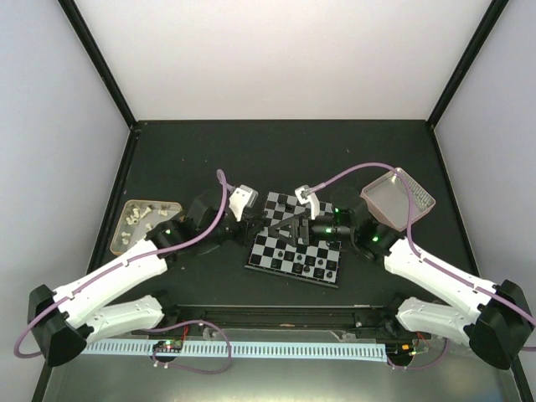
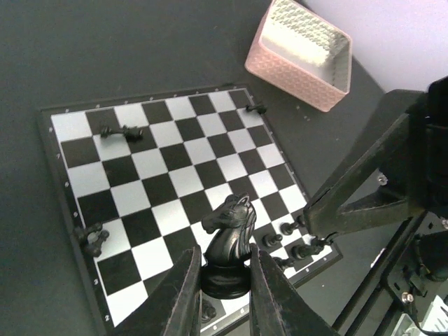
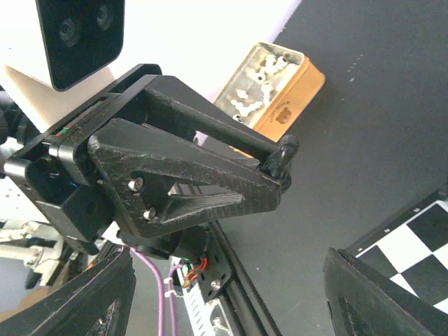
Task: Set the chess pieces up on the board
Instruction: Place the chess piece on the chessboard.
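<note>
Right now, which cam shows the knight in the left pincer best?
Left wrist: the knight sits large at mid-frame, gripped at its base by the left pincer, horse head clear. Right wrist shows only a small dark silhouette at that pincer's tip. Top external: too small to make out above the board.

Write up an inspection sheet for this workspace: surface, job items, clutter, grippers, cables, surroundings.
Surface: black table, no spills seen.
Job's things: board lies flat. The knight is held at its edge, and contact cannot be told. Tipped pieces lie on it, and small pieces stand at one corner.
Clutter: tan tray holding pale pieces. The pink tray sits beside the board.
Grippers: left gripper shut on the knight. The right gripper is open and holds nothing.
Cables: purple cables run along both arms.
Surroundings: white walls, black posts.
</note>
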Tool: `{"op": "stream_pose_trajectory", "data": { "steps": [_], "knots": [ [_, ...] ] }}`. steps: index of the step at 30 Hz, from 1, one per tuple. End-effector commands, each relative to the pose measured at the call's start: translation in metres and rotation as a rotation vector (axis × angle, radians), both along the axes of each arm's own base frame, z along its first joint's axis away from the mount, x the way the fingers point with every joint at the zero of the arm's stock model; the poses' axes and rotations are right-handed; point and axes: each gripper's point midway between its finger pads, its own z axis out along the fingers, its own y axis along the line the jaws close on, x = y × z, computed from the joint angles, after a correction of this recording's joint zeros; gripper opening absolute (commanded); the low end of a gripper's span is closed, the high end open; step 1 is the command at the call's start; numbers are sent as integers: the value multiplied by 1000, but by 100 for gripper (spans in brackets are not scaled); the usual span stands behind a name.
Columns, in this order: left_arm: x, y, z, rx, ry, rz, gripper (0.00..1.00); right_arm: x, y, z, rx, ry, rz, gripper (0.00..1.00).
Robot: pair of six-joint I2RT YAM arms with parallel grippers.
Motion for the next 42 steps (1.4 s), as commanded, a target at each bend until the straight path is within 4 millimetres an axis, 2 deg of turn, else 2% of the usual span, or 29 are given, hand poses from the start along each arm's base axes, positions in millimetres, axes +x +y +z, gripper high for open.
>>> {"op": "stream_pose_trajectory", "data": {
  "steps": [1, 8, 16, 24, 28, 34, 38, 42],
  "knots": [
    [-4, -8, 29, -79, -125, -74, 6, -12, 4, 33, 102, -13, 71, 75],
    [-11, -9, 39, -109, -159, -117, 6, -18, 8, 44, 150, 16, 107, 70],
    [-13, -6, 40, -120, -175, -113, 6, -14, 8, 43, 148, 45, 81, 64],
    [-16, -2, 40, -120, -186, -116, 6, -17, 3, 44, 147, 30, 73, 66],
    [-20, -3, 42, -125, -190, -139, 6, -18, 6, 40, 137, 37, 91, 60],
    [-27, -4, 38, -106, -189, -187, 6, -6, 9, 40, 114, 41, 48, 59],
    [-35, -3, 36, -97, -196, -227, 6, 18, 10, 32, 53, 72, -65, 59],
    [-39, -1, 35, -98, -205, -238, 7, 27, 16, 26, 34, 114, -89, 48]
  ]
}}
